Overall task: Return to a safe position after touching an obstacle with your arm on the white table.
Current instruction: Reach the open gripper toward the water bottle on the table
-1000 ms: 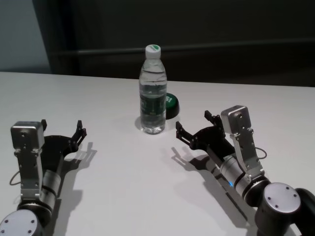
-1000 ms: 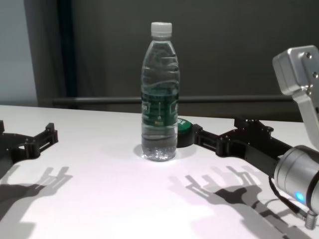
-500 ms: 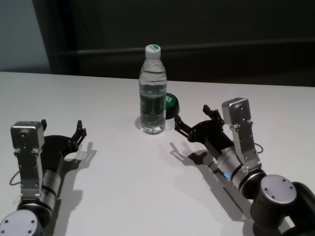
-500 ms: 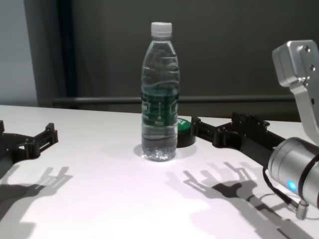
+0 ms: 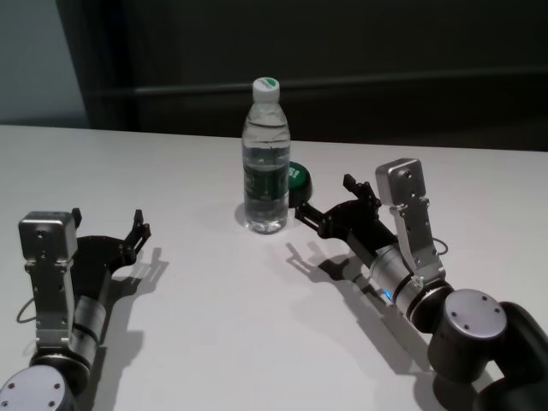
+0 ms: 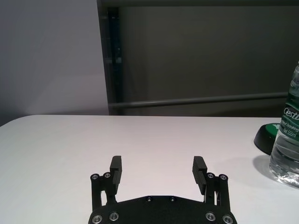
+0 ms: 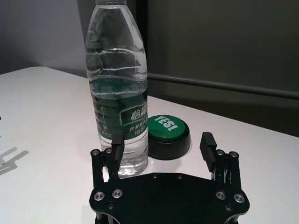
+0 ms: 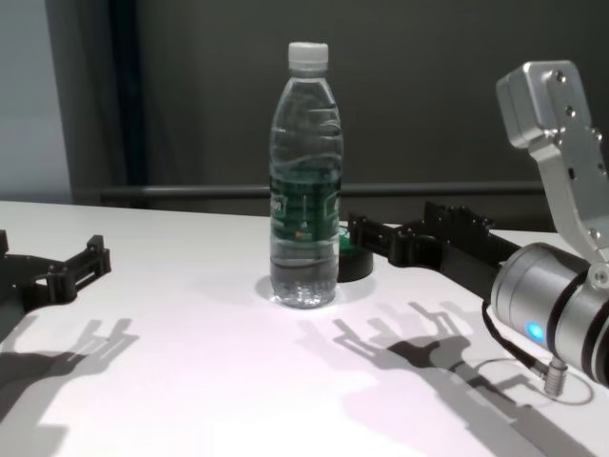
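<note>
Bottle [image 5: 265,158] upright on white table [image 5: 214,325], right gripper [image 5: 327,204] beside it, jaws spread.

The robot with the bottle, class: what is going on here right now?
The right gripper reaches low over the white table, jaws open, right beside a standing water bottle; whether it touches it cannot be told. A green button sits just behind the bottle. The left gripper rests open near the table's left side, well apart from the bottle. Nothing is being held.
</note>
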